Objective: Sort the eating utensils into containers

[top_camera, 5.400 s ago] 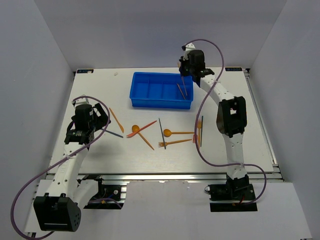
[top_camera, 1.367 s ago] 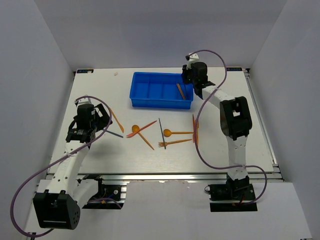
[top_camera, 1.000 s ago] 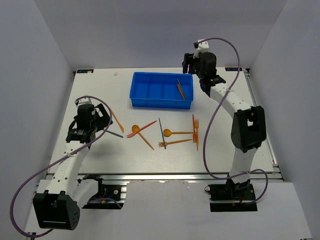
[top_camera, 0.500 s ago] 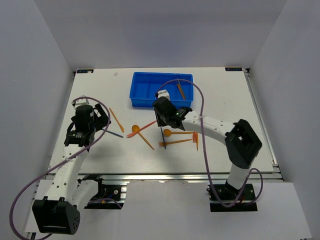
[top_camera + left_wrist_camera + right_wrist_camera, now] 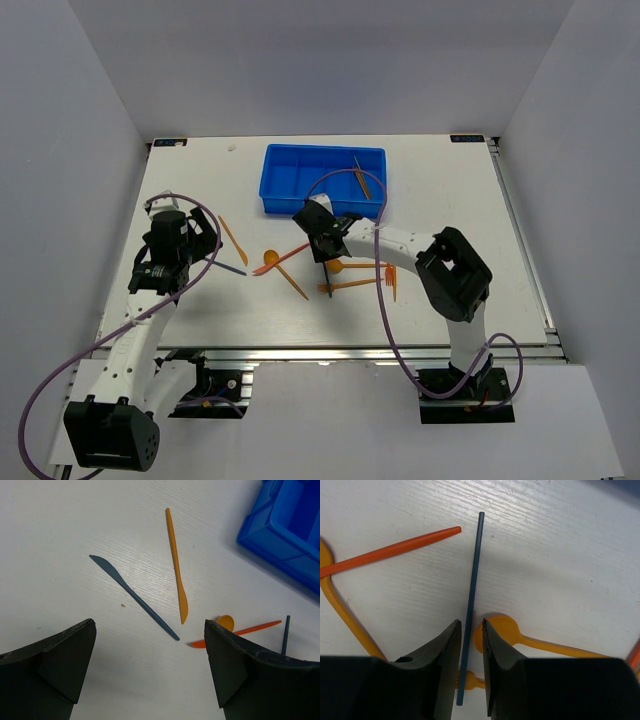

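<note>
The right gripper [image 5: 471, 625] has swung from the blue tray [image 5: 290, 207] down to the dark blue stick [image 5: 474, 575] on the table [image 5: 450, 200]. Its jaws are narrowly parted astride the stick (apparently not yet pinching). Next it must close, lift and carry the stick trayward. The left gripper [image 5: 149, 625] hangs wide open.

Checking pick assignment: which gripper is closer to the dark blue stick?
Right. The right gripper has its jaws either side of the stick; the left gripper is well off to its left, above the blue knife.

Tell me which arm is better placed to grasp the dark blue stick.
Right. The right gripper straddles the dark blue stick, one finger on each side; the left gripper hangs open over the blue knife, elsewhere.
</note>
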Controlling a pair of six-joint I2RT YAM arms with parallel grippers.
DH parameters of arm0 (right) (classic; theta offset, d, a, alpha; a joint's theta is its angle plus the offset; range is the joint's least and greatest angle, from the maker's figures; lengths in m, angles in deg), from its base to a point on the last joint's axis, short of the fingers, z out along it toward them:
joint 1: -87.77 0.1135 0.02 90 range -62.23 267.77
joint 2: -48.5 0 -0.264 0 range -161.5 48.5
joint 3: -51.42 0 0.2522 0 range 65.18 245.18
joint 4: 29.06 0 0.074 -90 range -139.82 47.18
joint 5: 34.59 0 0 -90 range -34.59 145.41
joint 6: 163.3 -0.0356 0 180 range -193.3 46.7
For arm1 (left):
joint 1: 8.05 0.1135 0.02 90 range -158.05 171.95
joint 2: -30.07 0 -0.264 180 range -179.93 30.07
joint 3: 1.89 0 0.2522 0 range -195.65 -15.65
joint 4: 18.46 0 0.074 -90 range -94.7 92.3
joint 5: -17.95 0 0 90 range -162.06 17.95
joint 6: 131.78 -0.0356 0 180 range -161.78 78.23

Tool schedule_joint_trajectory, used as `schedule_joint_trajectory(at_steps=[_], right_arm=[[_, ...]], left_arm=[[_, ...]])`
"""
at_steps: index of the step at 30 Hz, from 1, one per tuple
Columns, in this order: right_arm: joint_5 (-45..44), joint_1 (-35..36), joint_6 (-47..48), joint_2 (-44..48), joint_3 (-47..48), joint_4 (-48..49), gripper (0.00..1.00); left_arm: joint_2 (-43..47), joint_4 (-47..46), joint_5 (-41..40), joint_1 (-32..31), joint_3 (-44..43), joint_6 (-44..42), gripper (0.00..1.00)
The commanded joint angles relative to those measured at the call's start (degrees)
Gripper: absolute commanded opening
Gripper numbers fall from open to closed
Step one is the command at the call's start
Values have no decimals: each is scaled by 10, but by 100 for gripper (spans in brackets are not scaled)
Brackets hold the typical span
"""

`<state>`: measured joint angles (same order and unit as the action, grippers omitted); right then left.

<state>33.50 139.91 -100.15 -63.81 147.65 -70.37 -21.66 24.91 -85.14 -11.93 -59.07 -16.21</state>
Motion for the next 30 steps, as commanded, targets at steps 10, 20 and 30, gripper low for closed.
schedule_joint_trajectory(at_steps=[10, 20, 30], right_arm=[[23, -10, 8, -66, 49, -1, 27], [38, -13, -4, -82, 32, -8, 0], [60, -19, -29, 59, -13, 65, 0]], left_arm=[[8, -2, 3, -3, 4, 0, 98], [7, -2, 2, -5, 4, 0, 98], [16, 0, -4, -5, 4, 1, 98]])
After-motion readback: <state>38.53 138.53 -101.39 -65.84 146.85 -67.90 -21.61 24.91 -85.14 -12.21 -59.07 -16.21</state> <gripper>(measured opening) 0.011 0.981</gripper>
